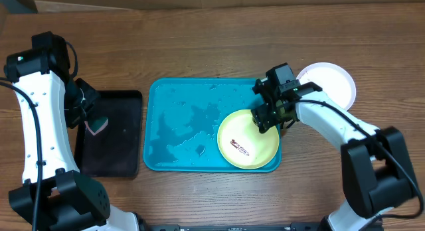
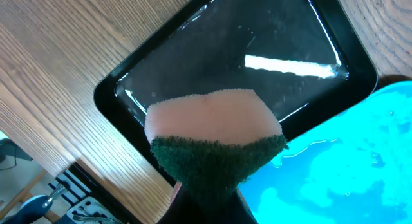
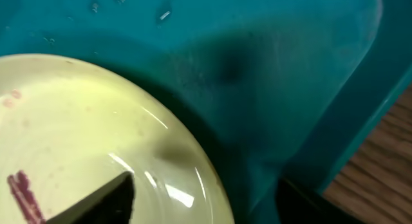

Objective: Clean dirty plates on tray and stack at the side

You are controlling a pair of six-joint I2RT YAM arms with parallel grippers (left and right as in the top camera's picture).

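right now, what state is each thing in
turquoise tray: wet
yellow-green plate: smeared, lying in turquoise tray
white plate: no visible smears, on table
black tray: wet
sponge: pinched, above black tray
left gripper: shut on sponge
right gripper: open across yellow-green plate's rim

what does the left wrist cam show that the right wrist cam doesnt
Only left wrist: a sponge pinched in the left claw, above the black tray. Only right wrist: the yellow-green plate with a red smear, and the open right claw straddling its rim. Both: the turquoise tray and the wooden table.
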